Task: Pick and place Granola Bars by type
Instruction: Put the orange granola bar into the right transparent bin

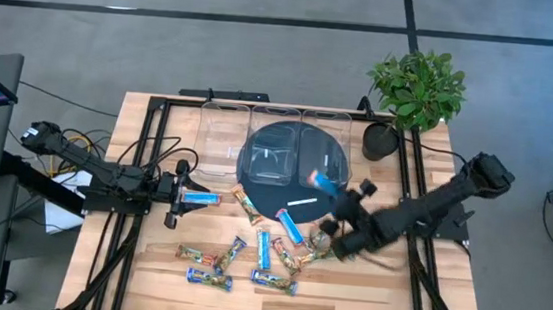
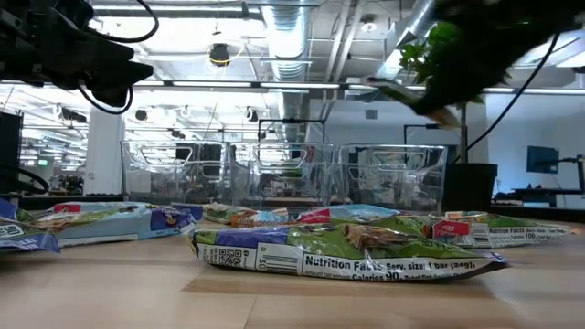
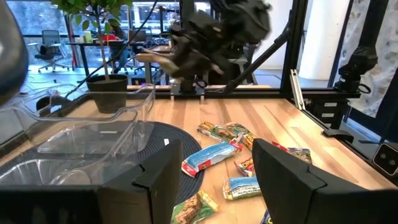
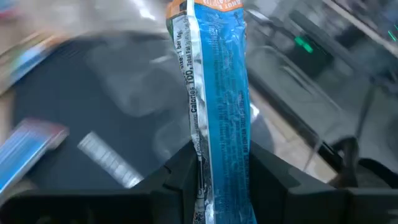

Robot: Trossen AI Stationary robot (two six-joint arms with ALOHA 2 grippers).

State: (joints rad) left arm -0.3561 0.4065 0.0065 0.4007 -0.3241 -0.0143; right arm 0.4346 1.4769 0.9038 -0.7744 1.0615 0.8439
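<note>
My right gripper is shut on a bright blue granola bar, raised over the right side of the dark round mat. Several more bars, blue, red-dark and orange-brown with green, lie flat on the wooden table near the mat's near edge. My left gripper is open and raised over the table's left part, with a blue bar beneath its fingers. In the left wrist view, the open left gripper frames bars lying on the table beyond it. My right gripper pinches the blue bar between its two fingers at one end. The fingers lie along the bar, whose length sticks out ahead of them. The bar is lifted clear, above the mat.
Three clear plastic bins stand in a row at the far side, partly on the mat. A thin white strip lies on the mat. A potted plant stands at the far right corner. A black frame borders the table.
</note>
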